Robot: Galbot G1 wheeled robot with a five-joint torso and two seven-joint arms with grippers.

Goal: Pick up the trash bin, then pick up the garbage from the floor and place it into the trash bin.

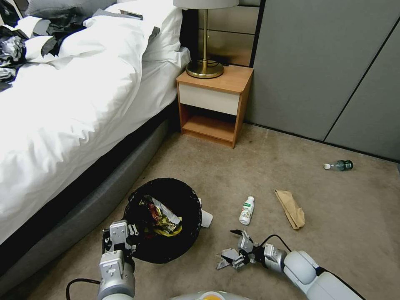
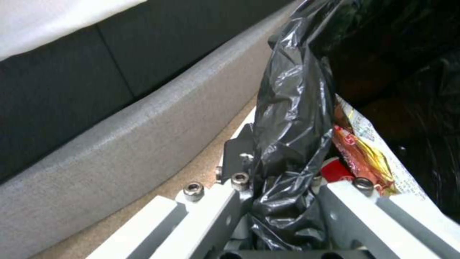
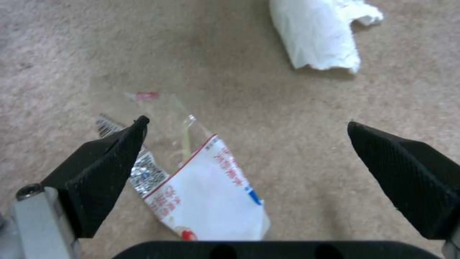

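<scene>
Head view: trash bin [image 1: 163, 219] on carpet [image 1: 333, 208] beside bed [image 1: 62, 125], black liner folded over rim, snack wrappers [image 1: 164, 216] inside. Left gripper [image 1: 120, 238] at bin's near-left rim, fingers pinching liner and rim. Left wrist view confirms: crinkly black bag [image 2: 287, 144] clamped between the two fingers [image 2: 239, 158], one outside the wall, one inside; red and yellow wrappers [image 2: 364, 154] just inside, grey bed base [image 2: 120, 136] close behind.

Right gripper [image 1: 233, 254] low over carpet, right of bin, fingers spread wide, holding nothing. Right wrist view: black fingertips [image 3: 110, 162] apart on either side of a white-and-clear plastic packet [image 3: 206, 190] w/ red print, flat on carpet, nearer one fingertip. Crumpled white tissue [image 3: 318, 32] farther on; in head view same tissue [image 1: 206, 217] touching bin's right side.

Rest of garbage on floor: small white bottle [image 1: 246, 210] lying just right of tissue, brown paper bag [image 1: 290, 208] near it, clear bottle w/ green label [image 1: 339, 165] well apart toward wall. Wooden nightstand [image 1: 214, 104] w/ brass lamp [image 1: 205, 50] at head of bed.
</scene>
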